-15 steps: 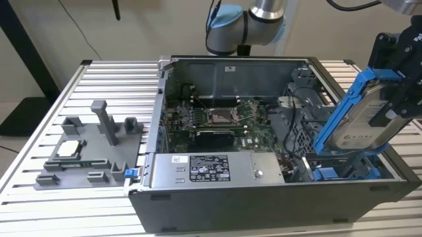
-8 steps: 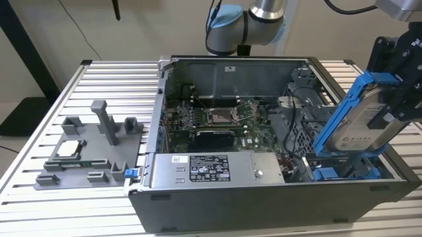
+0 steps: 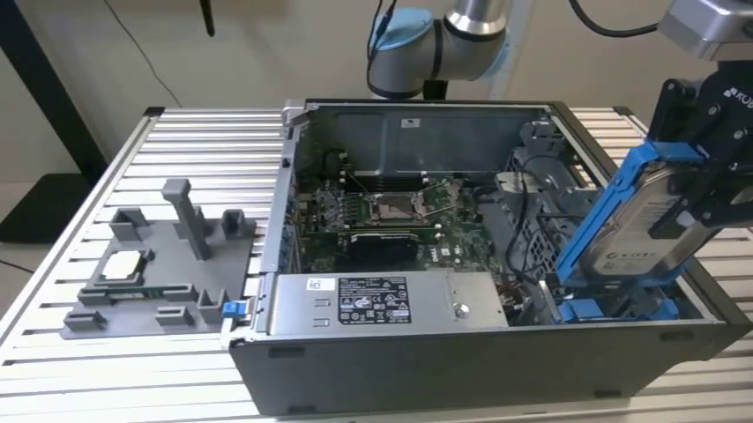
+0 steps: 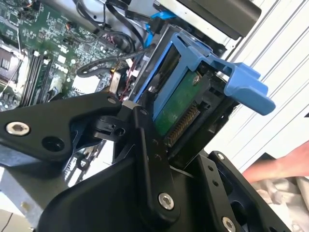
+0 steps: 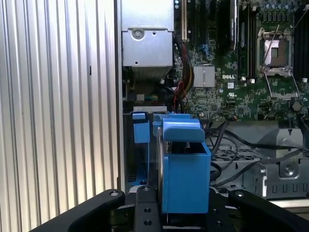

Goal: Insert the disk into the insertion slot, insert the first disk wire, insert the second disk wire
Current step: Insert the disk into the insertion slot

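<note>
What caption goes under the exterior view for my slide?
The gripper holds the disk tilted at the insertion slot in the computer case.

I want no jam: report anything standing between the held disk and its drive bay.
Nothing visible does. The disk, tilted in the tool, has its lower end at the blue tabs of the insertion slot. Black cables lie beside the slot, toward the exterior view's left. The slot's floor is hidden.
</note>
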Robot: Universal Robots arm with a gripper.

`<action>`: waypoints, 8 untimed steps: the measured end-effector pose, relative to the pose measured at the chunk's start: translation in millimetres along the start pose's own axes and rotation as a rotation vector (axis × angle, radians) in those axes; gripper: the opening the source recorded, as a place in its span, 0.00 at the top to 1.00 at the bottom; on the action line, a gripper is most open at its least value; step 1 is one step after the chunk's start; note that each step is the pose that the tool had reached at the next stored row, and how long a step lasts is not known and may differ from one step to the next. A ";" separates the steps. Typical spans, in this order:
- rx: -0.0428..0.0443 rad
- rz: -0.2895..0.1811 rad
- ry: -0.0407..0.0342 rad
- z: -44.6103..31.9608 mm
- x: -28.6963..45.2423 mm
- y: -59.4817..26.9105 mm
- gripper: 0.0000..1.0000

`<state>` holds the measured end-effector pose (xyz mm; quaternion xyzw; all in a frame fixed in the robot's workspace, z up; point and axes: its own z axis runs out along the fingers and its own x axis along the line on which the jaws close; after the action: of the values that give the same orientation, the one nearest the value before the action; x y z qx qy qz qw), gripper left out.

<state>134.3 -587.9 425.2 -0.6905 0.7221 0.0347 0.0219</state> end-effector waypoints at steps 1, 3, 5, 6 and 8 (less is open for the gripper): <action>0.0000 0.000 0.0001 1.1 0.1 -0.2 1.00; 0.0000 0.000 -0.0001 3.2 0.5 -1.0 1.00; 0.0000 0.000 0.0001 5.0 0.9 -1.3 1.00; 0.0000 0.000 0.0000 6.3 1.2 -1.4 1.00; 0.0000 0.000 0.0002 8.4 1.4 -1.5 1.00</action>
<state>135.6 -588.6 416.7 -0.6905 0.7222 0.0346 0.0218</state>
